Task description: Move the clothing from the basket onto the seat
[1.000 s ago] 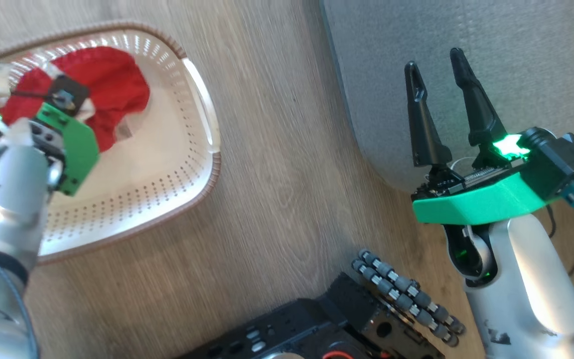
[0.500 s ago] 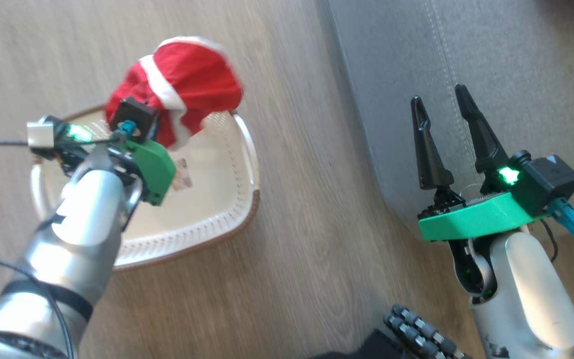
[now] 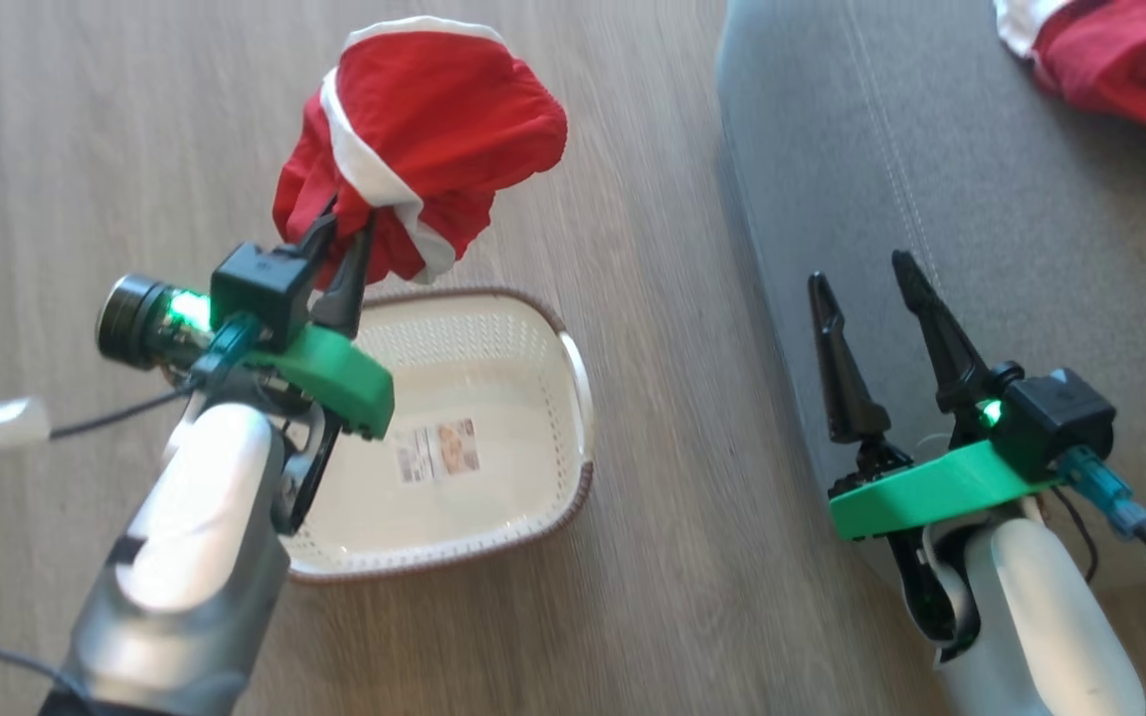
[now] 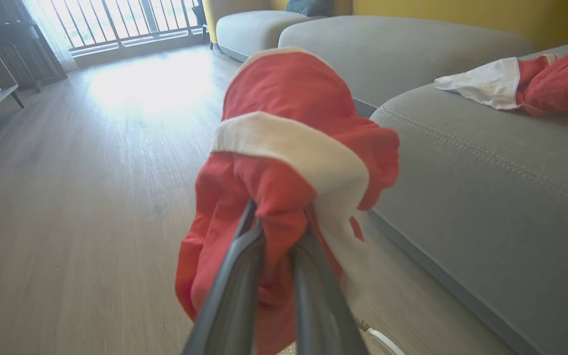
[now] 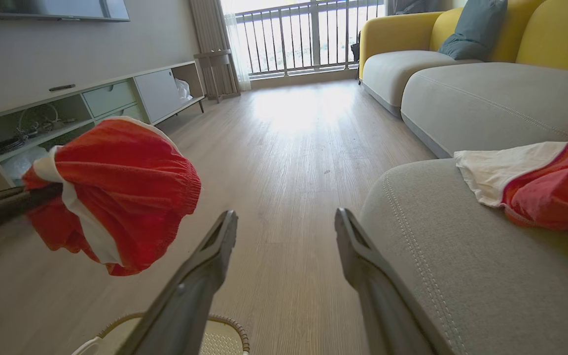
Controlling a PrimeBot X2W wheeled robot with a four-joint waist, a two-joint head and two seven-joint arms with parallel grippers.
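Observation:
My left gripper [image 3: 344, 227] is shut on a red garment with white trim [image 3: 434, 109], which hangs bunched in the air beyond the basket's far rim. The left wrist view shows the cloth [image 4: 289, 148] pinched between the fingers [image 4: 234, 276]. The cream basket [image 3: 454, 294] sits on the floor with only its base label showing inside. A second red and white garment [image 3: 1120, 60] lies on the grey seat [image 3: 981, 199]. My right gripper [image 3: 859, 270] is open over the seat's near edge, holding nothing.
A wood floor [image 3: 633, 557] lies between basket and seat. More grey cushions [image 5: 486, 98] with yellow backs stand further along. A low TV cabinet [image 5: 91, 103] lines the left wall. A cable with a white tag [image 3: 6, 423] trails at the left.
My left gripper has lifted the red garment up out of the basket, which now lies bare. The head camera has shifted. The right gripper stays open.

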